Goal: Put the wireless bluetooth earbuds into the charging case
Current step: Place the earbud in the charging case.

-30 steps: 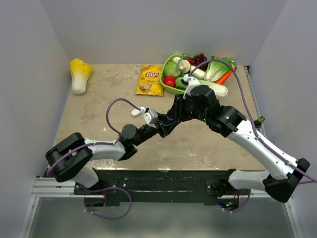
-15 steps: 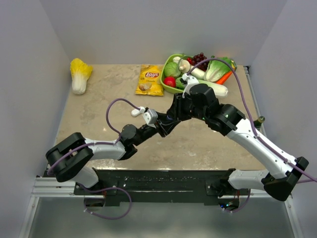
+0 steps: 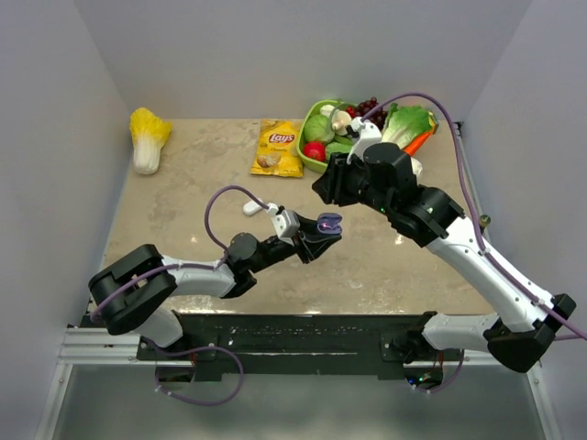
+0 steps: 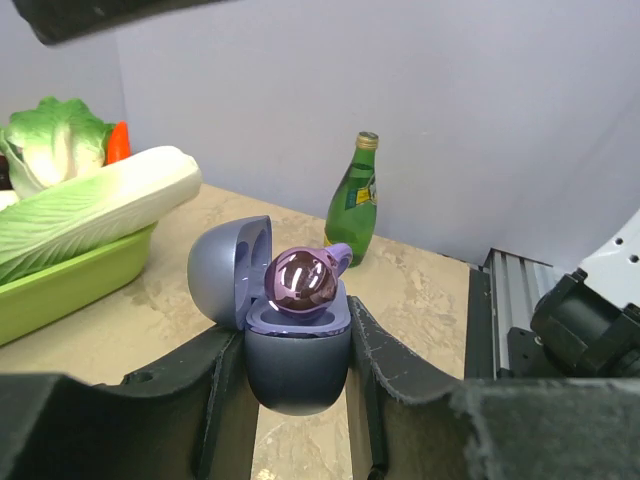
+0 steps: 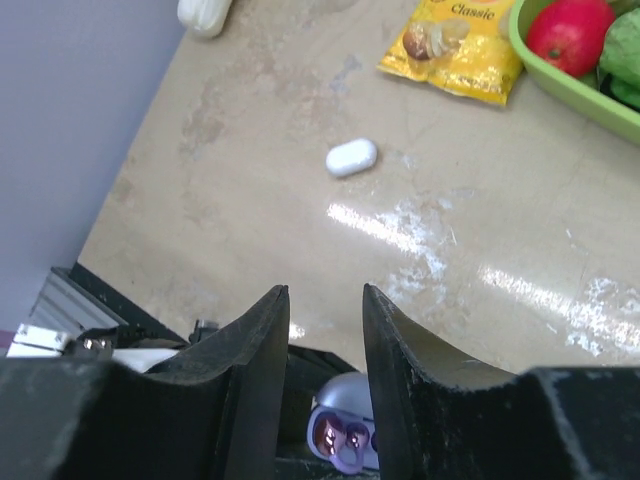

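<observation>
Left gripper [image 3: 321, 231] pinching an open purple-grey charging case [image 4: 295, 350] above the middle of the table [image 3: 183, 183].
A glossy purple earbud [image 4: 300, 283] sits in the case's top, a second partly hidden behind it. The right gripper [image 5: 322, 330] hovers just on the far side of the case, jaws spread with nothing between them. A small white oval object [image 5: 351, 157] lies on the table, farther left.

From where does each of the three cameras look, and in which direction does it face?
Top external: above and behind the bases, looking down at the table; left arm and right arm show.
Left wrist: on the left gripper, facing the green bottle; its fingers show, clamping the charging case.
Right wrist: on the right gripper, looking down at the table; its open fingers show.
Shared: both wrist views show the charging case.
</observation>
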`<state>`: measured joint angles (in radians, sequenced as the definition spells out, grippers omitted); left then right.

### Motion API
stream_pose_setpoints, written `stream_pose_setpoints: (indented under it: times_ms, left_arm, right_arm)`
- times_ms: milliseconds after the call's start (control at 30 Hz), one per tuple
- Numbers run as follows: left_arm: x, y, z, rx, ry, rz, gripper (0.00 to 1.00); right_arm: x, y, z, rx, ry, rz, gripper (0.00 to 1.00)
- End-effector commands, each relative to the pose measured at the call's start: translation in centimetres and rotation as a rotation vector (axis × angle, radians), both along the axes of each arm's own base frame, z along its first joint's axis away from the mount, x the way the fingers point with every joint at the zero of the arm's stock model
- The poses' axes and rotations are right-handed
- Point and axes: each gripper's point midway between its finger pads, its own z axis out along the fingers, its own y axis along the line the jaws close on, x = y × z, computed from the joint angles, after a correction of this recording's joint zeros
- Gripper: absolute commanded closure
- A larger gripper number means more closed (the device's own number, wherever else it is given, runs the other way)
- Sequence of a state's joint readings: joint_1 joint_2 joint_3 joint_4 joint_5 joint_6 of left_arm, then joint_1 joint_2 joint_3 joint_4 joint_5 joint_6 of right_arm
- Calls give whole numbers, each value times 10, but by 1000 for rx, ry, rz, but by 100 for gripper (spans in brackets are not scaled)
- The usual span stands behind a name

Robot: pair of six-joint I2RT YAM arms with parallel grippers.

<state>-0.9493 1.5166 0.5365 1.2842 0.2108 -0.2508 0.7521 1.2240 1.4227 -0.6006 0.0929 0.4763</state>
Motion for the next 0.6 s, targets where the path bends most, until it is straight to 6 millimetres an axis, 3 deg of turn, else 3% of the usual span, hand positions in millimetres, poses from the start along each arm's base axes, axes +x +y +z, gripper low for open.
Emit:
stream_pose_setpoints:
  times_ms: [0,167,267,433,567]
  left_arm:
    - [-45,49,138,-497,-382,-38,100]
    - [-50,53,142,-510,-380,-53,100]
    - [-55,58,145,-525,-362,-71,100]
    - [-59,74,144,-554,-268,-129,100]
    - [-59,87,137,-553,-179,-197,100]
  right_arm:
    - [8,-5,40,52,-115,-33,60]
    - [7,-13,39,33,-137,-49,60]
    - [2,-25,51,49,-205,-60,60]
    - [-18,-41,65,32,-299,-19,62]
    - [-36,-39,60,-14,-306,59,62]
